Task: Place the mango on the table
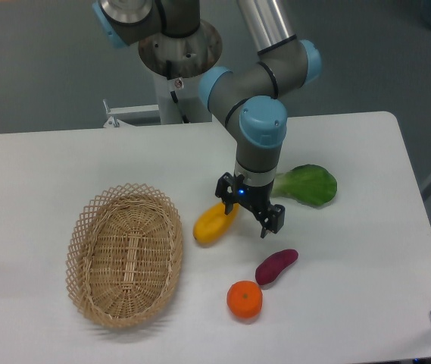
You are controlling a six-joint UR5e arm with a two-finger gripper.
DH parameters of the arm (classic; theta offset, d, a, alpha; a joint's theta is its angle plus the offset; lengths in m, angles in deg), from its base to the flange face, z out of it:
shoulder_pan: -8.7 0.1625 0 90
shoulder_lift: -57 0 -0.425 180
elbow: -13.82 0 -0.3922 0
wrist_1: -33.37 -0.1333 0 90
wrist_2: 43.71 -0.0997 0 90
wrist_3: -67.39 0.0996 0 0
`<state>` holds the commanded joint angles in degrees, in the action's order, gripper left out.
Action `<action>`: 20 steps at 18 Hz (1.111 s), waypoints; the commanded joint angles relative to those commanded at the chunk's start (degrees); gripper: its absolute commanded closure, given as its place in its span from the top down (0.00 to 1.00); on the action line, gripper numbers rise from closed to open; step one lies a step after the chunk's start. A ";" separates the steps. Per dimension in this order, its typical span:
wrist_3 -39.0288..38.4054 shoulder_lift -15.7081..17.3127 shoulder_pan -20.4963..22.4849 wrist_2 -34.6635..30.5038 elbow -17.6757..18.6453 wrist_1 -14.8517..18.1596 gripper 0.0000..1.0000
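Camera view showed the mango (213,223) lying on the white table (366,250), between the wicker basket (125,254) and the gripper (248,211). The jaws stood open and held nothing; one finger was close beside the upper end of the fruit, maybe touching. I judged the placing as done, and only moving the arm away was left.

Arm bent downward, claw (241,211) fingers spread
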<state>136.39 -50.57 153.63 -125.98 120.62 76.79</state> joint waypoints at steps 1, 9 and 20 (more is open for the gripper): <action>0.00 0.00 0.18 -0.09 -1.05 0.09 1.00; 0.88 0.18 2.81 0.00 -11.60 5.60 1.00; 15.81 0.70 9.57 0.18 -20.93 21.88 1.00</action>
<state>152.20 -49.87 163.20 -125.80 99.69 98.67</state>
